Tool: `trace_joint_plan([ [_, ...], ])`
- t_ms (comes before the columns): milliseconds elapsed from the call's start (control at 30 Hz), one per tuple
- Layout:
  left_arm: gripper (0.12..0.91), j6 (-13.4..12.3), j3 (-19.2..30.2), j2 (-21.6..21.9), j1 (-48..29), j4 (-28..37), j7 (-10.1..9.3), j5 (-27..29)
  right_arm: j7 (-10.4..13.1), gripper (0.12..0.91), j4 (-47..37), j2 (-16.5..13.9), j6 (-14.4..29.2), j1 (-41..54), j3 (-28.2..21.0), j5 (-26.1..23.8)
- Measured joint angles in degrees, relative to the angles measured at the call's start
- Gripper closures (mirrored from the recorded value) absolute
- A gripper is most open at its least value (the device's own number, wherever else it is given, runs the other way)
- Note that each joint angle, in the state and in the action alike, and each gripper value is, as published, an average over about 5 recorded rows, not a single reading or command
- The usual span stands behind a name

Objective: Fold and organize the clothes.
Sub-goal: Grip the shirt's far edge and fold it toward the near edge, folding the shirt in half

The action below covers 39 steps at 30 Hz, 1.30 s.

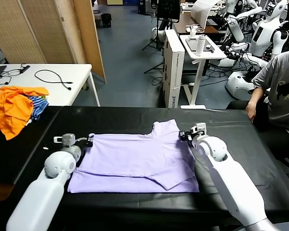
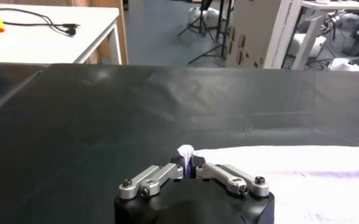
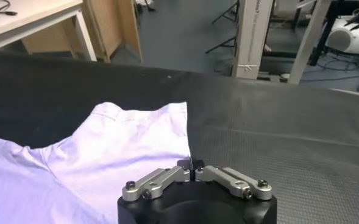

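The pale lavender T-shirt (image 1: 135, 159) lies flat and partly folded on the black table (image 1: 245, 139), with one sleeve pointing to the far side. My left gripper (image 1: 90, 139) is at its far left corner, shut on a small tuft of the fabric, which shows between the fingertips in the left wrist view (image 2: 188, 163). My right gripper (image 1: 184, 136) is at the shirt's far right edge below the sleeve. In the right wrist view the gripper (image 3: 191, 165) is shut where the shirt's edge (image 3: 124, 146) meets its tips. The printed pattern is hidden.
A heap of orange and blue-striped garments (image 1: 14, 108) lies at the table's far left. A white table with cables (image 1: 53, 79) stands behind it. A seated person in grey (image 1: 279, 91) is at the far right corner. A white cart (image 1: 202, 48) stands beyond.
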Motion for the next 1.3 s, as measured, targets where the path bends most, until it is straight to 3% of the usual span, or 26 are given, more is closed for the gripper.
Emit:
trace_joint_plan([
  [167, 0.877, -0.8, -0.8, 0.0, 0.8, -1.1, 0.03, 0.0, 0.0, 0.886, 1.2, -0.1, 2.7, -1.0, 0.8, 0.3],
  [500, 0.877, -1.0, -1.4, -0.5, 2.7, -3.2, 0.05, 0.8, 0.0, 0.886, 5.7, -1.1, 3.5, -3.5, 2.3, 0.6],
  [1300, 0.877, -4.4, -8.1, -1.1, 12.0, -16.1, 0.22, 1.8, 1.1, 0.886, 24.3, -5.9, 0.9, -17.4, 10.8, 5.0],
])
